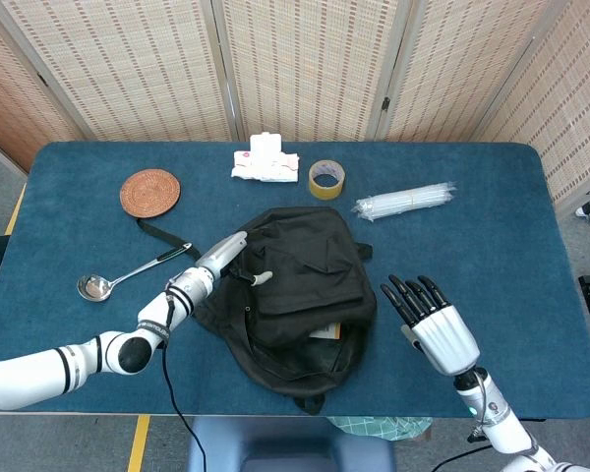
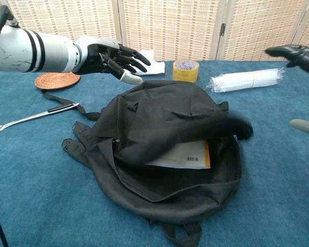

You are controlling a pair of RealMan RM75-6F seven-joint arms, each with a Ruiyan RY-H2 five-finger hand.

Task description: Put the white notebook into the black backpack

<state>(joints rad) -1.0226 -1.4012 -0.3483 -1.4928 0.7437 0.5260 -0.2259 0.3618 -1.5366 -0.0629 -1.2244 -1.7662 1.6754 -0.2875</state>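
The black backpack [image 1: 295, 280] lies in the middle of the blue table, its flap [image 2: 170, 116] slumped down over the opening. The white notebook [image 2: 184, 155] sits inside the bag, and only its edge with a barcode label shows under the flap [image 1: 324, 332]. My left hand [image 1: 221, 258] hovers at the bag's upper left corner with its fingers spread [image 2: 118, 57] and holds nothing. My right hand [image 1: 435, 324] is off to the right of the bag, palm down, fingers apart and empty. In the chest view only its fingertips [image 2: 297, 51] show at the right edge.
A woven coaster [image 1: 149, 192] and a metal ladle [image 1: 128, 275] lie to the left. At the back are a tissue packet [image 1: 265, 162], a tape roll [image 1: 326, 178] and a bundle of clear plastic [image 1: 403, 202]. The backpack's strap [image 2: 67, 108] trails left.
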